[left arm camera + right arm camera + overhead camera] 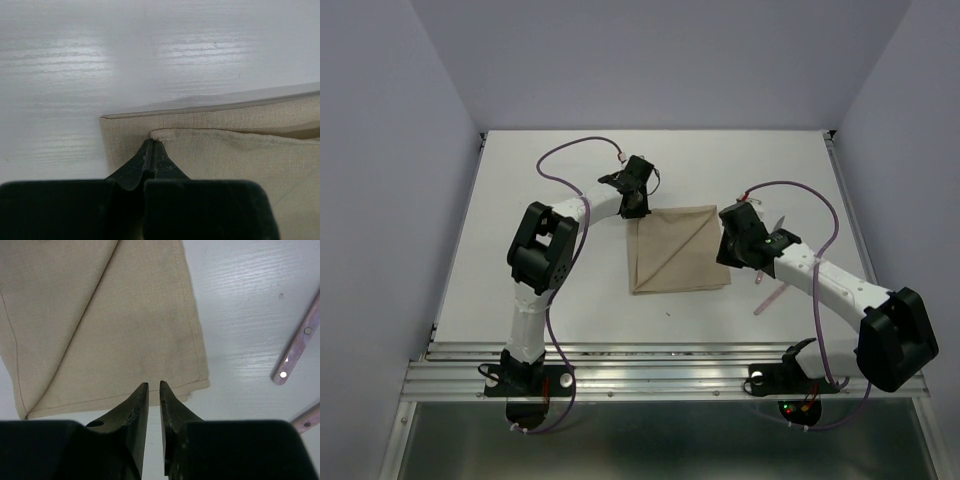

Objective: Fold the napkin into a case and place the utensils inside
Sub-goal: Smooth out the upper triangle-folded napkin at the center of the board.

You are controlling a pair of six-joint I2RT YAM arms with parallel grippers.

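Observation:
The beige napkin lies flat as a folded square with a diagonal crease; no case is in view. My left gripper is at its far left corner. In the left wrist view this gripper is shut, pinching the corner of the napkin's upper layer. My right gripper hovers at the napkin's right edge. In the right wrist view it is open by a narrow gap over the napkin's hem, with nothing between the fingers. Two utensils lie right of the cloth: one pink handle, another.
A pinkish utensil handle pokes out from under the right arm, and a silvery end shows beyond it. The white table is walled on three sides. A metal rail runs along the near edge.

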